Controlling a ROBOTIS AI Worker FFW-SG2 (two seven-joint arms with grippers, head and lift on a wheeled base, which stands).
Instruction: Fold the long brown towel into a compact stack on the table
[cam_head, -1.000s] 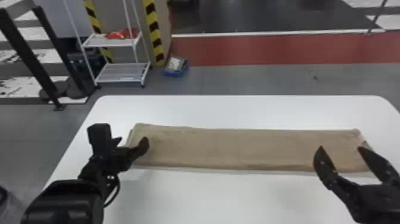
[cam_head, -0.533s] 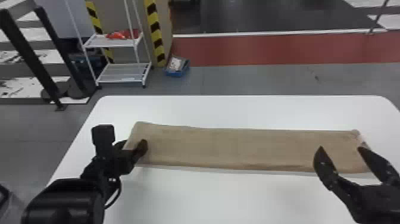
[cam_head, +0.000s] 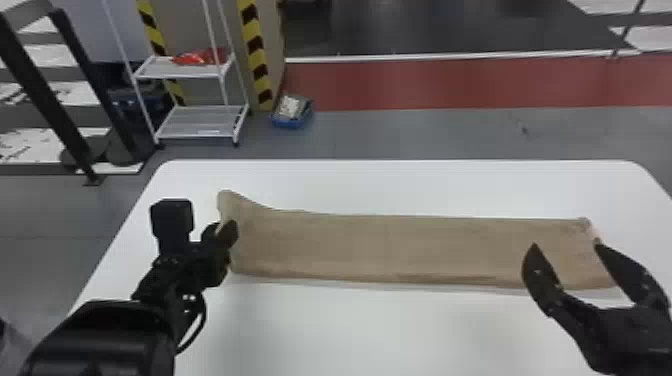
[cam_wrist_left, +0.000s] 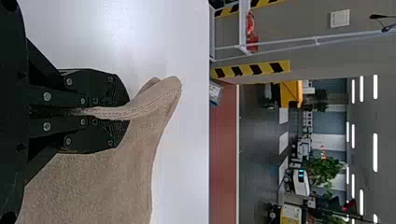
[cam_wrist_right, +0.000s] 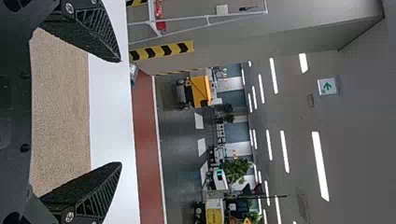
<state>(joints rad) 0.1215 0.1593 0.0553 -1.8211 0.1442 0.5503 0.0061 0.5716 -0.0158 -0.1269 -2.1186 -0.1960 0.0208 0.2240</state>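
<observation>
Comparing the views, we find that the left wrist view shows at close range what the head view gives small: a ridge of the long, flat brown cloth towel (cam_head: 380, 247) pinched between the black fingers, a stitched seam running along it and a rounded corner of cloth standing up past the fingertips. The head view gives the towel's full length, laid across the white, round-cornered surface (cam_head: 375, 330). The right wrist view adds a green-and-white sign (cam_wrist_right: 327, 86) high on the wall.

As to containers, we record a small blue open bin (cam_head: 293, 120) on the grey floor beyond the surface, with a pale item (cam_head: 290, 106) in it. Near it stands a white metal rack (cam_head: 195, 125), a red item (cam_head: 192, 57) on its upper shelf.

We note the left gripper (cam_head: 223, 231) at the towel's left end, its flat fingers clamped on the fabric; that end is drawn up, while the rest lies along the surface. The right gripper (cam_head: 566, 244) is at the towel's right end, its two fingers wide apart, with brown cloth visible between them. Those fingers do not touch the towel.
</observation>
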